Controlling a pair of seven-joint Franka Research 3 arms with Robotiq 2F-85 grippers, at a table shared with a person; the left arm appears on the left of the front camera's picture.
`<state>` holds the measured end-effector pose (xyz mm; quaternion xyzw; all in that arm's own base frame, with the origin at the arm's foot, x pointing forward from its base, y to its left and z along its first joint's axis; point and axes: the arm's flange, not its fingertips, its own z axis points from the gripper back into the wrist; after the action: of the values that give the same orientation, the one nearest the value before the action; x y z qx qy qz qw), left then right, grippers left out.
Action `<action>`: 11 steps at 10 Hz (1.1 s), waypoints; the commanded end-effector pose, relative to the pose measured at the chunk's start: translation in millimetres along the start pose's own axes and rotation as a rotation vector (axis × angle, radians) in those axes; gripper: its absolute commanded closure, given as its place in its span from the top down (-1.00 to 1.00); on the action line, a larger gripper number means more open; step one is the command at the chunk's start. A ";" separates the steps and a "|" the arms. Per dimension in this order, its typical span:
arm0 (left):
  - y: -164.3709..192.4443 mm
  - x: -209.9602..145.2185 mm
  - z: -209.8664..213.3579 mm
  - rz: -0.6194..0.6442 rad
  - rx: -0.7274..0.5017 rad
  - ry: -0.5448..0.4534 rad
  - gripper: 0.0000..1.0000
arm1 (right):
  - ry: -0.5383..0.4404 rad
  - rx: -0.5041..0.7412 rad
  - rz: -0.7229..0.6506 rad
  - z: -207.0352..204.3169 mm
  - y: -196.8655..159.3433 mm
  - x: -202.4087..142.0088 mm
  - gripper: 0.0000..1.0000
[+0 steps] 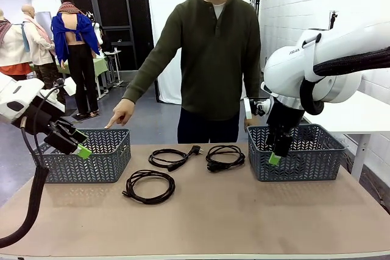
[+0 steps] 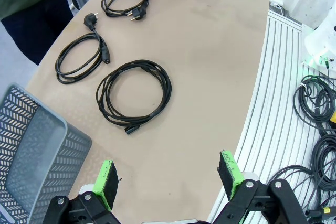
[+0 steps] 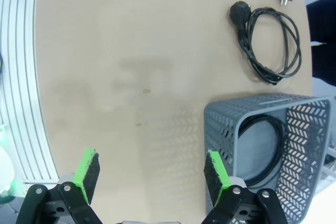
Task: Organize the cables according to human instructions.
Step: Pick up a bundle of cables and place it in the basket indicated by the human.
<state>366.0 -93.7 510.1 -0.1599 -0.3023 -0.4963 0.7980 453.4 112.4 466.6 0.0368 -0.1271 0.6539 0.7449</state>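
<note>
A tan table (image 1: 244, 223) stands in a workshop room, with a person (image 1: 214, 53) at its far edge. At the left edge the left gripper (image 2: 170, 179) hangs over the table, jaws spread wide with nothing between them. Beyond it, near the far left corner, sits the left basket (image 1: 91, 165). The person's hand (image 1: 122, 114) points a finger down at its far rim.

Three cables lie loose on the table between the baskets. The near cable (image 1: 149, 187) is toward the middle, the middle cable (image 1: 171, 159) lies behind it nearer the far edge, and the right cable (image 1: 225, 157) is just beside that. A fourth cable (image 3: 265, 153) lies coiled inside the right basket (image 1: 317, 165), near the far right corner. The right gripper (image 3: 152, 177) hangs by that basket's near left corner, jaws also spread and empty.

Each cable looks light and limp, a loose coil of several loops that would likely sag or unwind if lifted by one strand. The safer hold is probably across the bunched loops, not on the hard, chunky plug, which might slip off the pads.

In all: four cables, two baskets, two grippers.
</note>
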 end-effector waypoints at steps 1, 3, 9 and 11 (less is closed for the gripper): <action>5.1 10.5 -3.0 -0.045 -0.032 0.052 1.00 | 0.004 -0.002 -0.009 -0.7 -3.0 2.0 1.00; 18.0 32.6 -10.1 -0.130 -0.063 0.153 1.00 | 0.004 -0.002 -0.009 -0.7 -3.0 2.0 1.00; 57.5 96.0 -82.7 -0.474 -0.067 0.491 1.00 | 0.004 -0.002 -0.009 -0.7 -3.0 2.0 1.00; 58.7 96.4 -113.2 -0.516 -0.040 0.550 1.00 | 0.004 -0.002 -0.009 -0.7 -3.0 2.0 1.00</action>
<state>481.6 -194.5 493.3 0.0160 -0.0987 -0.7106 0.6965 453.9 112.4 466.5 0.0372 -0.1273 0.6538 0.7449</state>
